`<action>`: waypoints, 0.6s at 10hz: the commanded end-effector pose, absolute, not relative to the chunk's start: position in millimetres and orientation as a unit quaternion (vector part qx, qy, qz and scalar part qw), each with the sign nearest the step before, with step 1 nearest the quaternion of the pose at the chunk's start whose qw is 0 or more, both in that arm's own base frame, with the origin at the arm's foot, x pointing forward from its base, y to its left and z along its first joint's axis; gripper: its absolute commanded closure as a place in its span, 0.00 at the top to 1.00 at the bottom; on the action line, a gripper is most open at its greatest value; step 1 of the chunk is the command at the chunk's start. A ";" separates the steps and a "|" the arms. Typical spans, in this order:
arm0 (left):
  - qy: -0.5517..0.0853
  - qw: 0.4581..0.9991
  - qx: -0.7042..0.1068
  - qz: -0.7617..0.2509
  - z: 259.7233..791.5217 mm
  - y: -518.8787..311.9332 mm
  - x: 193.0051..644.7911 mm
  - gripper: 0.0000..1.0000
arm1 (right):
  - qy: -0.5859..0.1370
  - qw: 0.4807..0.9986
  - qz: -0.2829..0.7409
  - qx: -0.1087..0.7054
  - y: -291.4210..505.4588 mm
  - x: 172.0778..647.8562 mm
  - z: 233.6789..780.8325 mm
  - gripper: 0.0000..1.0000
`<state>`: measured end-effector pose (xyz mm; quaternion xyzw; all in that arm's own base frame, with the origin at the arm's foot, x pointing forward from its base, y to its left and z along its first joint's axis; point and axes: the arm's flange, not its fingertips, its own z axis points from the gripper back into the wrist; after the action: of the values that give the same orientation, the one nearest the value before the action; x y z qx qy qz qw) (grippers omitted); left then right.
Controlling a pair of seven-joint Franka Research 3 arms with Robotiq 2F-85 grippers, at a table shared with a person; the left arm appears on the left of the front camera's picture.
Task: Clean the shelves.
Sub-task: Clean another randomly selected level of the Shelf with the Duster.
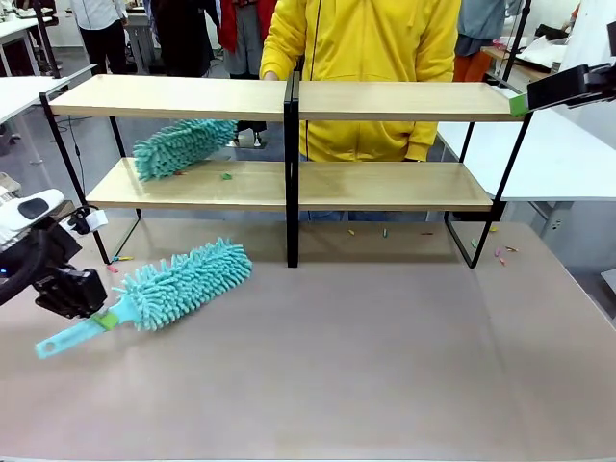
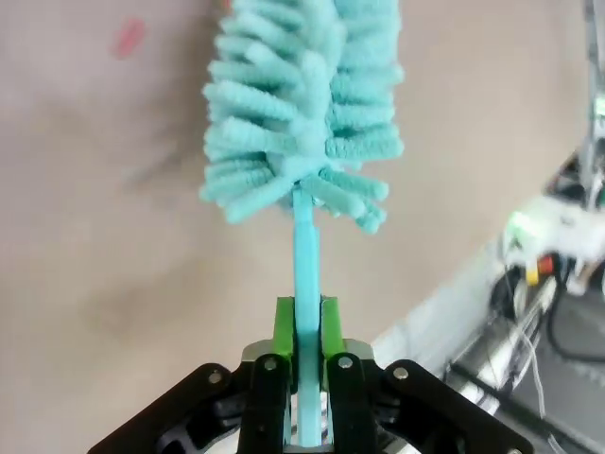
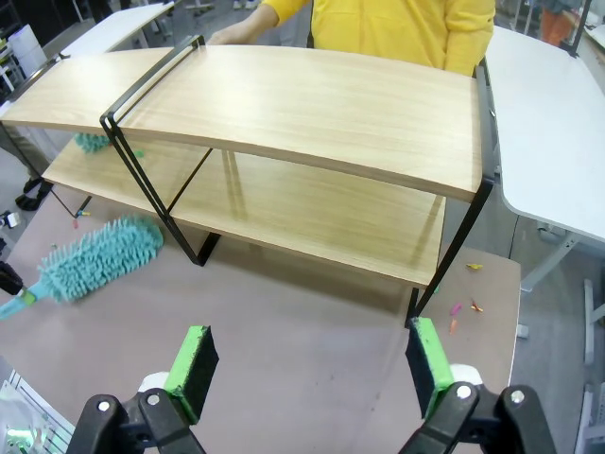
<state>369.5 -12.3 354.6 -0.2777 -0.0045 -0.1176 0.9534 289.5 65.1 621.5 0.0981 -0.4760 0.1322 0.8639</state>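
The light is bright, soft and even, and seems to fall from overhead, so shadows stay faint. In the front view there is a pale smudge under the duster (image 1: 188, 284) at 8 o'clock and a slight darkening below the shelves (image 1: 385, 101). The table (image 1: 385, 366) carries a dull sheen toward 6 o'clock. In the left wrist view the clutter at 4 o'clock is blown out and blurred, and the fibres at 12 o'clock look soft. The right wrist lens bows the boards, most strongly toward 9 and 3 o'clock.
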 end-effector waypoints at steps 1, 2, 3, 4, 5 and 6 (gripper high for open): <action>-0.067 0.949 -0.299 -0.071 334.6 -16.3 345.7 0.12 | -0.476 0.863 0.136 0.099 63.2 290.4 621.0 1.00; -0.055 0.939 -0.332 -0.071 336.0 -13.2 345.7 0.12 | -0.476 0.863 0.136 0.099 63.2 290.4 621.0 1.00; 0.008 0.929 -0.354 -0.104 339.0 -8.1 340.0 0.12 | -0.476 0.863 0.136 0.099 63.2 290.4 621.0 1.00; -0.039 0.951 -0.300 -0.068 347.7 -6.4 380.9 0.12 | -0.476 0.863 0.136 0.099 63.2 290.4 621.0 1.00; -0.039 0.951 -0.300 -0.068 347.7 -6.4 380.9 0.12 | -0.476 0.863 0.136 0.099 63.2 290.4 621.0 1.00; -0.039 0.951 -0.300 -0.068 347.7 -6.4 380.9 0.12 | -0.476 0.863 0.136 0.099 63.2 290.4 621.0 1.00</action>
<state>379.0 -4.6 347.3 -0.3107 -0.0346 -0.0712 0.9472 289.5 65.1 621.5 0.0981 -0.4759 0.1322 0.8639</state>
